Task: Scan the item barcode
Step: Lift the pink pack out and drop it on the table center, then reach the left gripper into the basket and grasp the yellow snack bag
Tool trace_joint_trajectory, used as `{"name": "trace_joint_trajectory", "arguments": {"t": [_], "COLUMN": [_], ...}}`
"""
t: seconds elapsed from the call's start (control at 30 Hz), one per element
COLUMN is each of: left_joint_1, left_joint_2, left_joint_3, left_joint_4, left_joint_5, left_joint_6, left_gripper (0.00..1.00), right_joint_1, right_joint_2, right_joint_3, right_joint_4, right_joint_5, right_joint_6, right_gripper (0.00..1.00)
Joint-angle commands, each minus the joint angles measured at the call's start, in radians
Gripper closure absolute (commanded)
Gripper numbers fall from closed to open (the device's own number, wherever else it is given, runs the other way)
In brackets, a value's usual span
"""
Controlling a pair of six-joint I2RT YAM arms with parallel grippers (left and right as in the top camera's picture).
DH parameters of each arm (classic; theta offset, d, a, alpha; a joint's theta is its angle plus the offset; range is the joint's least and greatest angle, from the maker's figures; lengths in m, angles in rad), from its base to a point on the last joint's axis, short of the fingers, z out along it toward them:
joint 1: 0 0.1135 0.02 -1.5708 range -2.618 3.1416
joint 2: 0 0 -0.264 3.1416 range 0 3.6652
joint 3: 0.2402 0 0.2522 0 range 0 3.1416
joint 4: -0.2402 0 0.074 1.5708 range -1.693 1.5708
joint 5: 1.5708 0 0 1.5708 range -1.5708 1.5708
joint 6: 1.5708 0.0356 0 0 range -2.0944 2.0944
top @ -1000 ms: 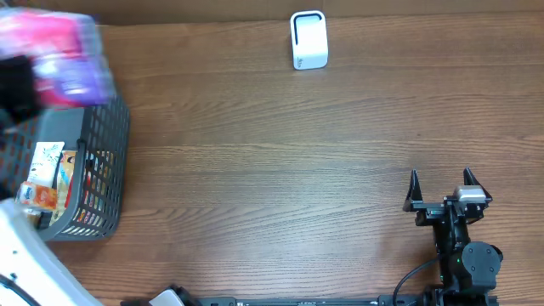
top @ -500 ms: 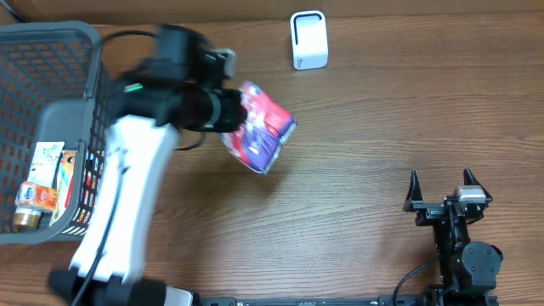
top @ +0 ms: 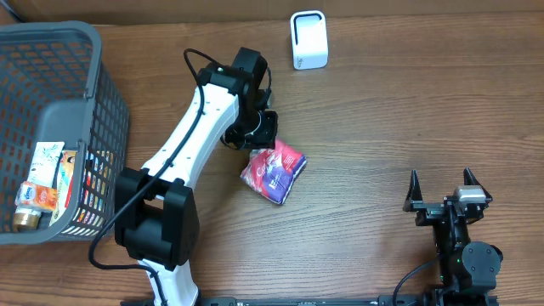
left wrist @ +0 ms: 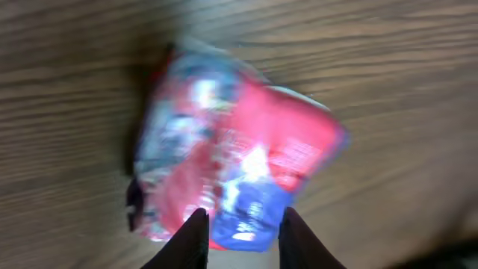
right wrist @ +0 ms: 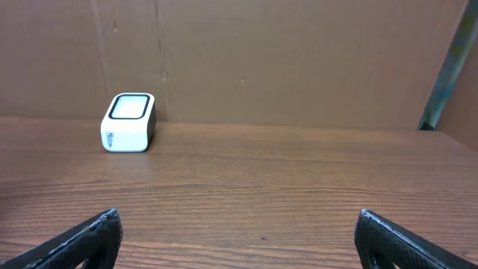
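Overhead, the packet (top: 274, 170) lies slantwise on the table (top: 382, 110), beneath my left gripper (top: 258, 143), with the scanner (top: 308, 39) farther back. I am not gripping it. My right gripper (top: 440, 180), spread wide and empty, is well apart.

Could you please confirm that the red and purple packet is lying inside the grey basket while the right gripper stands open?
Not quite. The overhead view shows the red and purple packet lying on the wooden table, to the right of the grey basket, not inside it. The right gripper does stand open.
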Motion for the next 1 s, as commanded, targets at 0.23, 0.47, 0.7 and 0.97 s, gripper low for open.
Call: {"name": "trace_joint_trajectory", "arguments": {"t": [0.23,0.47,0.7,0.97], "left_joint_1": [0.126,0.161,0.211,0.603], "left_joint_2": [-0.013,-0.017,-0.02,-0.098], "left_joint_3": [0.618,0.794,0.753,1.008], "left_joint_4": [-0.288,-0.463,-0.463,-0.438], "left_joint_5": [0.02,-0.125,-0.458,-0.316], "left_joint_6": [0.061,0.076,-0.087,-0.039], "left_gripper": [0.48,0.13,0.0,0.0], "right_joint_1": [-0.005,-0.005,-0.005,-0.005], "right_joint_2": [-0.008,-0.008,-0.008,-0.008], "right_joint_3": [-0.01,-0.01,-0.01,-0.01], "right_joint_4": [0.006,0.006,0.006,0.006], "right_joint_5": [0.003,0.003,0.003,0.003], "right_joint_6": [0.004,0.004,0.004,0.004], "right_gripper": [0.0,0.0,0.0,0.0]}}
